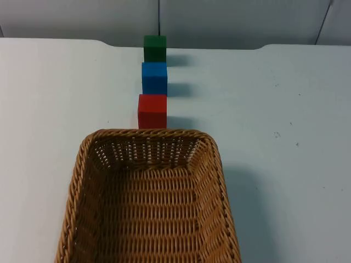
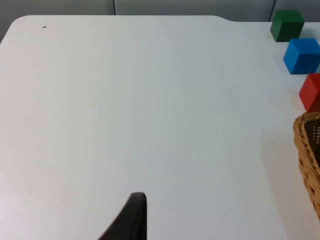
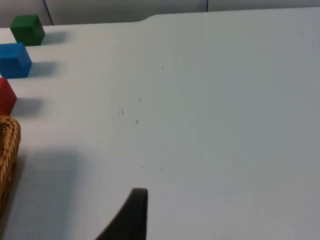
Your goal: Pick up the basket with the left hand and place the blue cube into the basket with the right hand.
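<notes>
Basket (image 1: 148,203) sits on the white table (image 1: 285,164), filling the lower centre of the top view, its far rim just short of the red cube (image 1: 152,111); whether rim and cube touch, I cannot tell. Three cubes stand in a line running up the middle of the frame toward the grey partition wall (image 1: 230,19): red nearest the basket, then the blue cube (image 1: 154,78), then the green cube (image 1: 154,48) at the table's far edge. The cubes sit close to one another with narrow gaps. Basket is empty, nothing lifted: task not begun, by my reading. Left gripper (image 2: 131,220) appears as one black fingertip over bare table in the left wrist view, well apart from the basket's rim; right gripper (image 3: 131,215) likewise over bare table in the right wrist view, well apart from the cubes. Whether either is spread or closed I cannot tell, and neither holds anything. Step in hand: left arm to the basket. Suggest taking the rim on its left long side, fingers straddling the woven wall, and lifting level so the red cube is not nudged. For the blue cube afterwards, grip across the faces clear of red and green, since those neighbours crowd the other pair.
</notes>
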You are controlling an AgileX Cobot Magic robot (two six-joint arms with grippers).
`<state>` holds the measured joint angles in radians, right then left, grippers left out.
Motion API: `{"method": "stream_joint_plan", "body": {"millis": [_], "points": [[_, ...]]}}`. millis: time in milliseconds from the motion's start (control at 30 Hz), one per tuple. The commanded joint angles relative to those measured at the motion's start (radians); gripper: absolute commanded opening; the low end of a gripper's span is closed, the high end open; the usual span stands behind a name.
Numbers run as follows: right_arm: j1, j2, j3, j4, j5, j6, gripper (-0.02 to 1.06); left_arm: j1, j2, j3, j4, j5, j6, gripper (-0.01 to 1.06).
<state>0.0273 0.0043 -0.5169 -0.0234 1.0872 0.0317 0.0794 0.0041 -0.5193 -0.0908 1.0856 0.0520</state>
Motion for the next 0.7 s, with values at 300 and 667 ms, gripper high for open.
{"method": "stream_joint_plan", "body": {"millis": [300, 667], "points": [[-0.007, -0.004, 0.009, 0.004, -0.009, -0.005, 1.04, -0.003, 0.136, -0.106, -0.073, -0.053, 0.002, 1.05], [-0.007, -0.004, 0.009, 0.004, -0.009, -0.005, 1.04, -0.003, 0.337, -0.166, -0.19, -0.111, 0.087, 1.04]]}}
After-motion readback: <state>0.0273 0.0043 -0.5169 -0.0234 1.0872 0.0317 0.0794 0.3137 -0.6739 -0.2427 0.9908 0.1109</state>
